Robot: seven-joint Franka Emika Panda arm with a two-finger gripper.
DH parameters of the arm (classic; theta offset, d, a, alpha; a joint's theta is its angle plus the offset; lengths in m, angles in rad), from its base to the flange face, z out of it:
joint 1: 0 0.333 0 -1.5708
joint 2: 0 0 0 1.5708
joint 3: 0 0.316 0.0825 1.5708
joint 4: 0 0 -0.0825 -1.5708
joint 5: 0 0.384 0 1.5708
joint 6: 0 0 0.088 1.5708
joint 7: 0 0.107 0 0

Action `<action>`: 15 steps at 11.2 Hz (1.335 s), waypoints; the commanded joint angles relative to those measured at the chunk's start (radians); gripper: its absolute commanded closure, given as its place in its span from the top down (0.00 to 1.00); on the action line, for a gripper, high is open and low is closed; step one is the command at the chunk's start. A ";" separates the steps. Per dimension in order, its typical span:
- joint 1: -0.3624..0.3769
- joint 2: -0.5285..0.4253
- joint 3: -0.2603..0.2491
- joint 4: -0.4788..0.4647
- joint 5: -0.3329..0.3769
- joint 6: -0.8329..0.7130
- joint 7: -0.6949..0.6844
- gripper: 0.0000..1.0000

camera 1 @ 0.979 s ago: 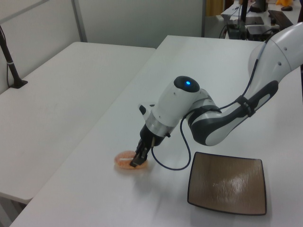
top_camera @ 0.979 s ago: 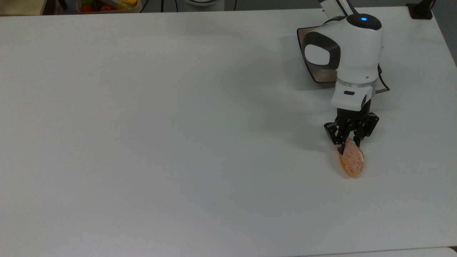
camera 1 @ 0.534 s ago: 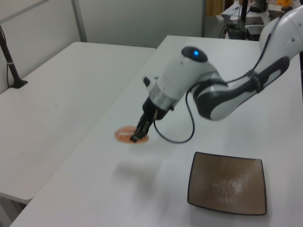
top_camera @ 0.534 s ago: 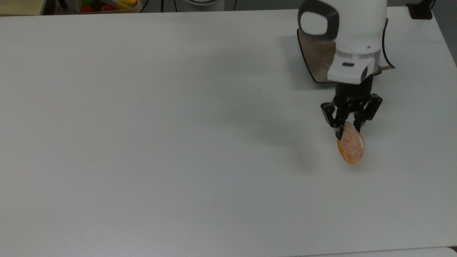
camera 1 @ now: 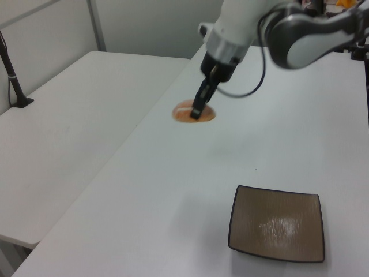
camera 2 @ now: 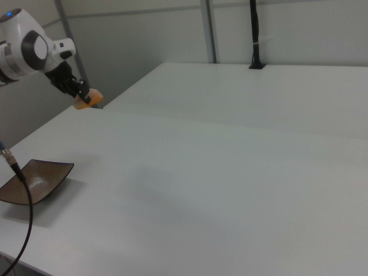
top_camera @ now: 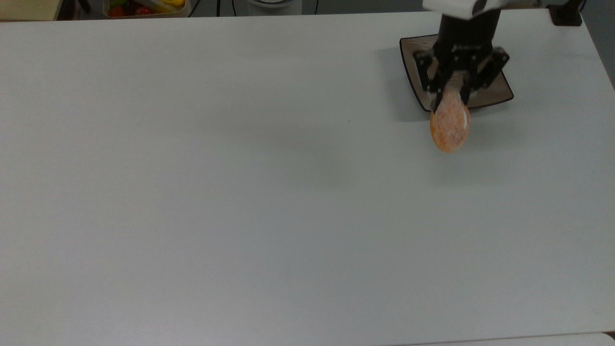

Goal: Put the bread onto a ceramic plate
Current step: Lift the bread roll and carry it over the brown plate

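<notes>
Up top, I have the hand [top_camera: 450, 92] clamped on the bread [top_camera: 450, 126] by its upper end, so the orange, sugar-dusted bun hangs out below the fingers. In the top view the bread overlaps the near edge of the ceramic plate [top_camera: 495, 89] and the white tabletop [top_camera: 240, 192] beside it, with the plate near the top view's right far corner. A tub of colourful items [top_camera: 144, 7] sits at the far edge on the top view's left.

From the left view, I see the hand [camera 1: 198, 111] pinching the bread [camera 1: 193, 113] well above the tabletop [camera 1: 173, 202], while the ceramic plate [camera 1: 278, 224] lies flat and bare, well apart from it toward the near right of the left view.

From the right view, the hand [camera 2: 82, 96] holds the bread [camera 2: 90, 99] high in the air at the right view's far left, and the ceramic plate [camera 2: 34, 181] rests on the tabletop [camera 2: 218, 190] below, at the right view's left edge. A black cable [camera 2: 23, 218] droops in front of the plate.
</notes>
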 commanded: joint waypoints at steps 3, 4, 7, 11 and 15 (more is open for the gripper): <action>0.004 -0.318 0.011 -0.281 0.206 -0.152 -0.156 0.41; 0.004 -0.343 0.014 -0.312 0.242 -0.178 -0.190 0.41; 0.010 -0.383 0.066 -0.412 0.334 -0.186 -0.211 0.41; 0.016 -0.356 0.132 -0.512 0.434 -0.151 -0.223 0.42; 0.019 -0.305 0.206 -0.651 0.431 0.117 -0.177 0.42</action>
